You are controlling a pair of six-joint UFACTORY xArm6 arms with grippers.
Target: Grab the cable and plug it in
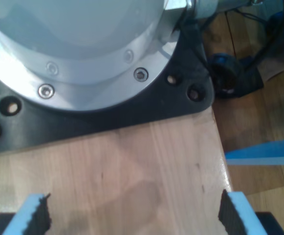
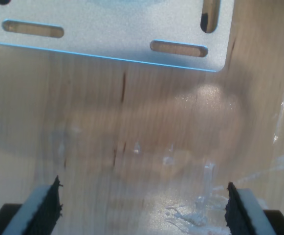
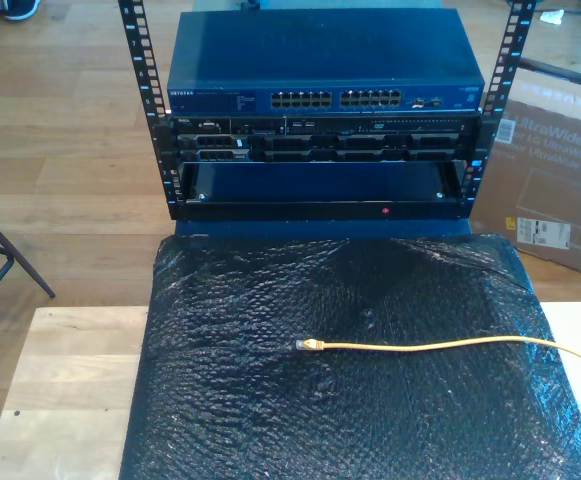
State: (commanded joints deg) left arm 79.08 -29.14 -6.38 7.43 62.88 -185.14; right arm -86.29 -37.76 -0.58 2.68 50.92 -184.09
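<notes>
While the cable lies on the black sheet in the exterior view, its clear plug pointing to that view's left, the first gripper hangs spread over bare wood by a metal base, and the second gripper hangs spread over wood near a slotted plate

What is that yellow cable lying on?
The yellow cable lies on a black crinkly sheet draped across the wooden table. What the sheet covers underneath cannot be seen.
</notes>
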